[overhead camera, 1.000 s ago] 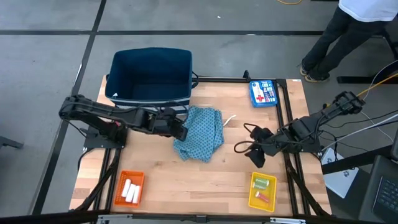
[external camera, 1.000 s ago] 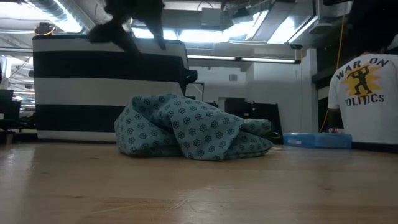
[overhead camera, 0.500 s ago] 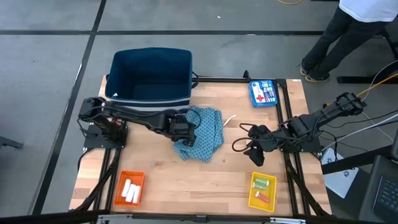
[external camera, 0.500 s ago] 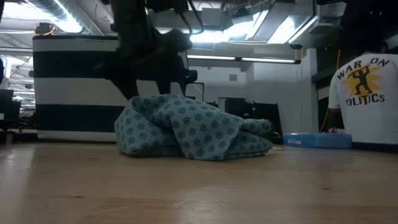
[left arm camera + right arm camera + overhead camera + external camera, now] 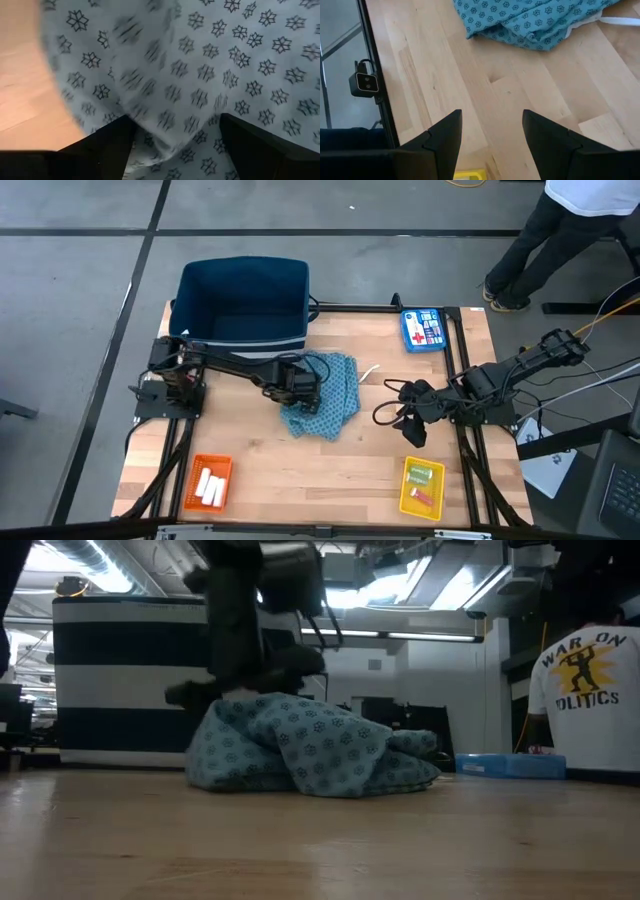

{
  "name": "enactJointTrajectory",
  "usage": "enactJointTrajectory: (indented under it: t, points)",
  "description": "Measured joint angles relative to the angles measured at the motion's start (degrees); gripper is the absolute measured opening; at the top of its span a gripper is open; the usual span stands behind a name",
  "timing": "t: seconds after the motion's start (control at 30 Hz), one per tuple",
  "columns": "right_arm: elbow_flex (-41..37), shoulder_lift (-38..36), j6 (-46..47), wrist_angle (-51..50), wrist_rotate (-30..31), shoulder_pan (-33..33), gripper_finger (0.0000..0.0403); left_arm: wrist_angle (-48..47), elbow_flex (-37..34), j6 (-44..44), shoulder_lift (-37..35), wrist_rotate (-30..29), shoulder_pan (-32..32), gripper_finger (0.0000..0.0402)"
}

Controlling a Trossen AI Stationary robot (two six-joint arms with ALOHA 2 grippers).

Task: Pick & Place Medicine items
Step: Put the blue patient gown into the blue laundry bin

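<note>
- The medicine items lay in two trays near the table's front edge, well apart from both pincers: white tubes (image 5: 210, 485) in the orange tray (image 5: 211, 482), green and pink-red pieces (image 5: 421, 485) in the yellow tray (image 5: 421, 487).
- The left gripper (image 5: 303, 388), moved in since a second earlier, pressed spread fingers onto the teal cloth (image 5: 325, 395).
- The right gripper (image 5: 412, 420) hung part-open and empty over bare wood beside the cloth.

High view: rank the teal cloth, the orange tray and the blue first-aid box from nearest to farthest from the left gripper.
1. Teal cloth: directly under the left gripper, mid-table.
2. Orange tray: near-left corner.
3. Blue first-aid box: far-right edge.
</note>
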Motion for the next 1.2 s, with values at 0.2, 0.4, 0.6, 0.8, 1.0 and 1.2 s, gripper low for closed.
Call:
enactJointTrajectory:
  t: [0.2, 0.4, 0.6, 0.8, 1.0, 1.2]
  points:
    - [0.0, 0.0, -0.35, -0.21, -1.59, -0.5, 0.0208, 12.46, 0.09, -1.19, 5.51, 4.28, 0.92, 0.0292]
    - [0.0, 0.0, -0.33, -0.38, -1.92, -0.52, 0.0208, 20.19, 0.26, -3.1, 9.66, 6.93, 0.94, 0.0292]
    - [0.0, 0.0, -0.27, -0.38, -2.21, -0.52, 0.0208, 19.5, 0.15, -2.24, 15.05, 14.58, 0.66, 0.0247]
    - [0.0, 0.0, -0.25, -0.38, -2.43, -0.71, 0.0208, 22.92, 0.11, -1.63, 17.37, 17.86, -0.8, 0.0082]
    - [0.0, 0.0, -1.66, -0.4, -2.44, -2.32, 0.0208, 28.16, 0.05, -0.95, 16.74, 17.92, -0.5, 0.001]
    - [0.0, 0.0, -2.94, -0.38, -2.87, -3.55, 0.0208, 44.24, -0.18, -1.55, 14.09, 14.4, 0.53, 0.0004]
